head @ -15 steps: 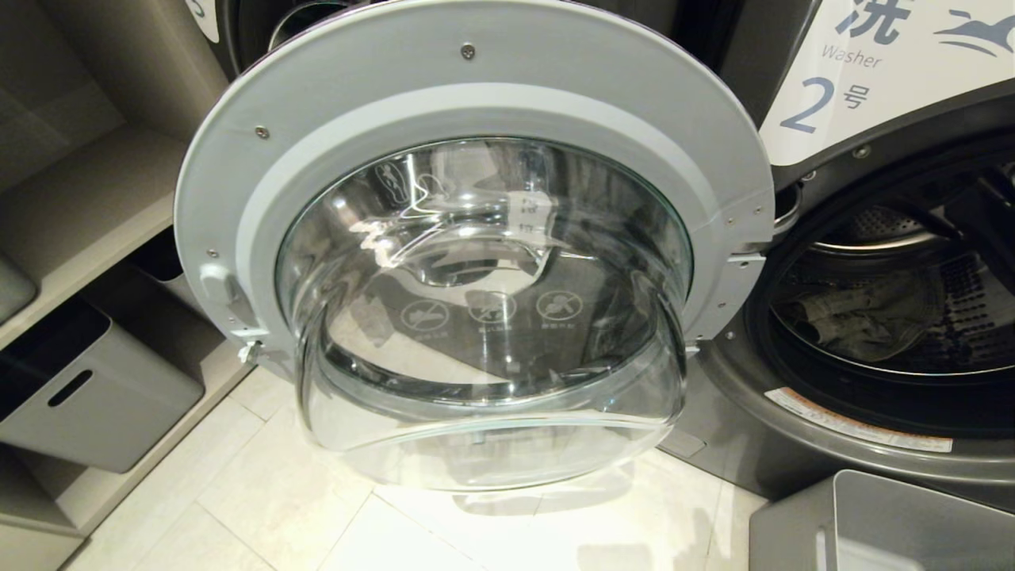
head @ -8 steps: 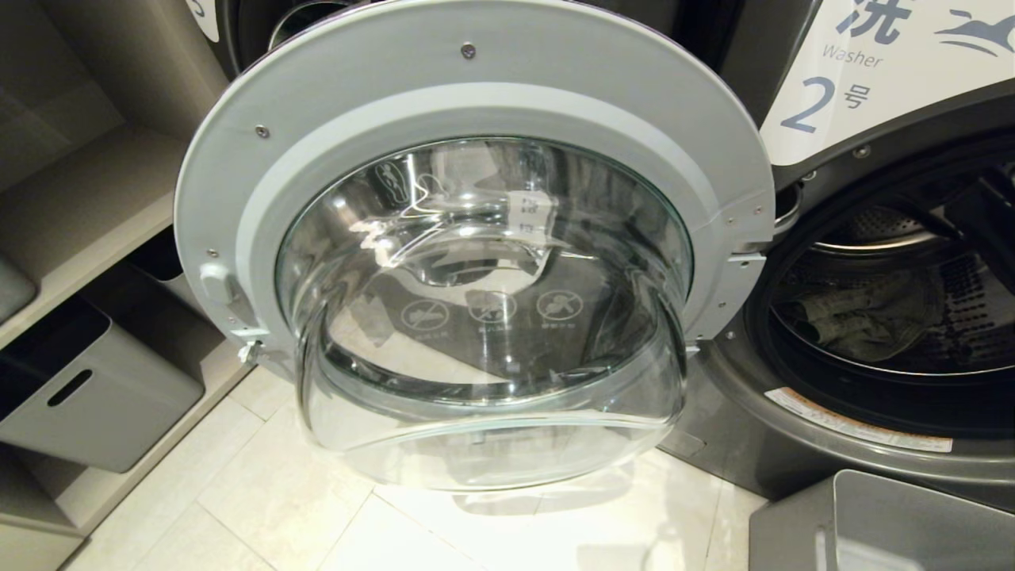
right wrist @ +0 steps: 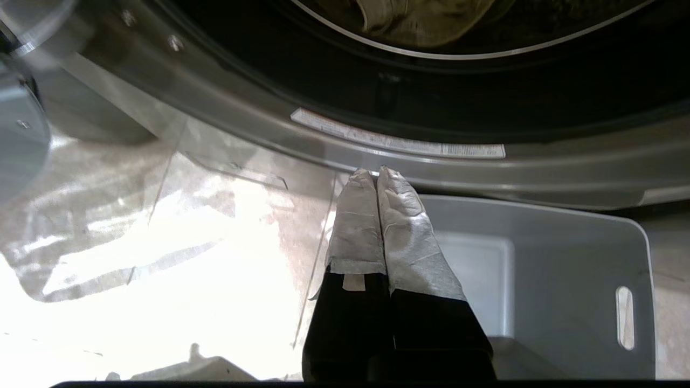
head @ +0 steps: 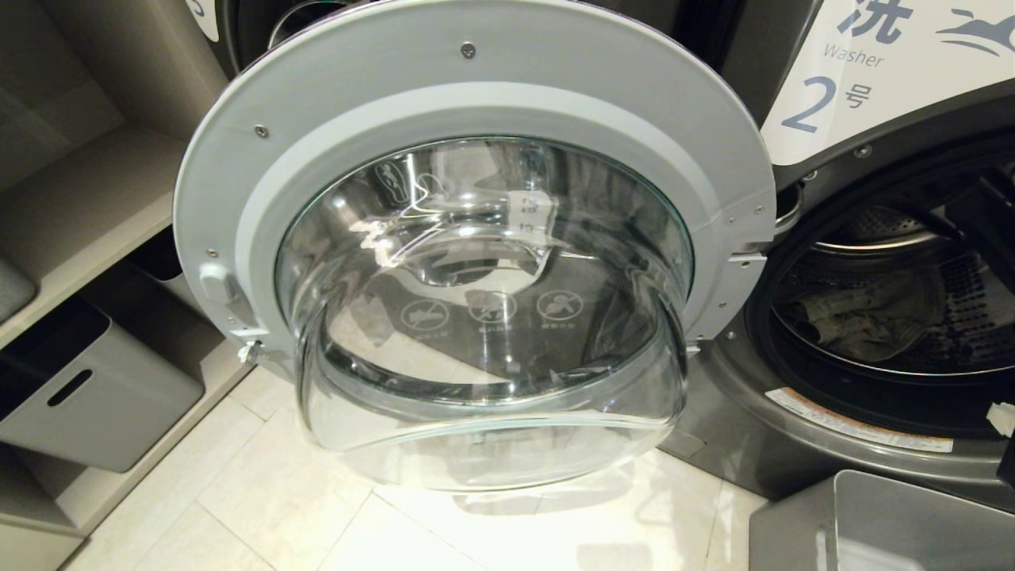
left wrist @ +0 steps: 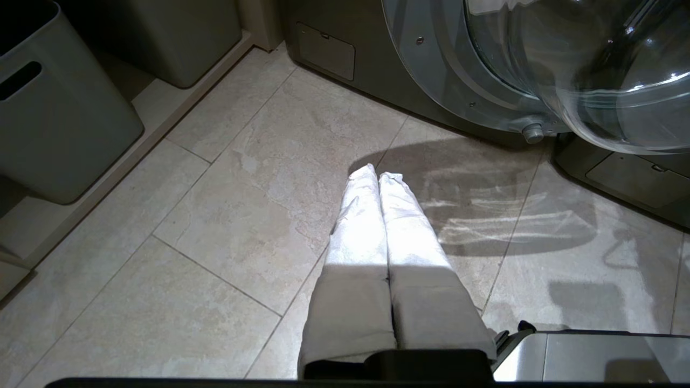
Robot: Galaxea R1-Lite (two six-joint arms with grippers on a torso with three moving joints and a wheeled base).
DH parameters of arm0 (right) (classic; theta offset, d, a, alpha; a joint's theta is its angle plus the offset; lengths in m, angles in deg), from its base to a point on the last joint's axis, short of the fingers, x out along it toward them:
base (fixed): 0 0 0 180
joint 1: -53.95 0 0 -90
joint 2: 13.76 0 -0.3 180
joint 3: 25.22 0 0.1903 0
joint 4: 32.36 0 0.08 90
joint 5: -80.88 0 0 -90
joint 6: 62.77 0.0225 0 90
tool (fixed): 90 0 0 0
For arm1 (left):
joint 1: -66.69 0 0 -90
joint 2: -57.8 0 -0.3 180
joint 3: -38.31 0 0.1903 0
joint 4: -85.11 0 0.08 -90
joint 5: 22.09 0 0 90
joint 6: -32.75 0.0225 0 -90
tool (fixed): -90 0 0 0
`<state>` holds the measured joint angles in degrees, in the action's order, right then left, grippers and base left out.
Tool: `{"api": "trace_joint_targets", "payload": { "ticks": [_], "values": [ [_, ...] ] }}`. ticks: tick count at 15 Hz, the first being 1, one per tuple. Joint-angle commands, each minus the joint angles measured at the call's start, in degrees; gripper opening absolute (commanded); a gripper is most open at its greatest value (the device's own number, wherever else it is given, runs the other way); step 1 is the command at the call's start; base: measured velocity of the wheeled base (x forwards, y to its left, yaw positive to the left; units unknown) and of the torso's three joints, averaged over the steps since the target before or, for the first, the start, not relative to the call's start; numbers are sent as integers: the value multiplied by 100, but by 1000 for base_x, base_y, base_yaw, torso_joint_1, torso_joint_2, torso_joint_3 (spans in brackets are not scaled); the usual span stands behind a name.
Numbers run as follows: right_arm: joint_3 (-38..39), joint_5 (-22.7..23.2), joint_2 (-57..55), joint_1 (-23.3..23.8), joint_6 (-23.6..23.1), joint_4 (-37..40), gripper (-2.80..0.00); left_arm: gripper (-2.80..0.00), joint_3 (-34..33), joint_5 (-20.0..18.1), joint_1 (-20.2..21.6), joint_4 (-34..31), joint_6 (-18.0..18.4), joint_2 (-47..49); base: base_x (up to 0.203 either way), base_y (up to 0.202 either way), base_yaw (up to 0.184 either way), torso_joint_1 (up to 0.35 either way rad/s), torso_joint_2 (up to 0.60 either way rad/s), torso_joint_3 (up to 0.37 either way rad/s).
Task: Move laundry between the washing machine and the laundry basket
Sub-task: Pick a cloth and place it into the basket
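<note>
The washing machine marked 2 stands at the right with its round glass door swung wide open toward me. The grey-green laundry lies crumpled in the drum, also seen in the right wrist view as laundry. The light grey laundry basket sits on the floor below the drum opening; nothing shows inside the basket. My right gripper is shut and empty, hovering over the basket's edge just below the machine's front rim; its white tip peeks in at the head view's right edge. My left gripper is shut over floor tiles.
The open door fills the middle of the space and overhangs the pale tiled floor. Grey bins stand on low shelves at the left. A second machine is partly hidden behind the door.
The white tip of my right gripper has come into the head view at the right edge. The door, laundry and basket have not moved.
</note>
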<state>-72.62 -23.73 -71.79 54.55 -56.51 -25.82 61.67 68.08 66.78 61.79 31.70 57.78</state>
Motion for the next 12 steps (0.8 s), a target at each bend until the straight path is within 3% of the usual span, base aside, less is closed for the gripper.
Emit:
{"api": "trace_joint_targets", "payload": {
  "ticks": [1,12],
  "values": [
    [109,-7,-24,2,-1,-13,-280,-280,0,0,-1,4,-1,-6,0,0,0,0,0,0],
    [404,-24,-279,419,-1,-259,-280,-280,0,0,-1,4,-3,-6,0,0,0,0,0,0]
  ]
}}
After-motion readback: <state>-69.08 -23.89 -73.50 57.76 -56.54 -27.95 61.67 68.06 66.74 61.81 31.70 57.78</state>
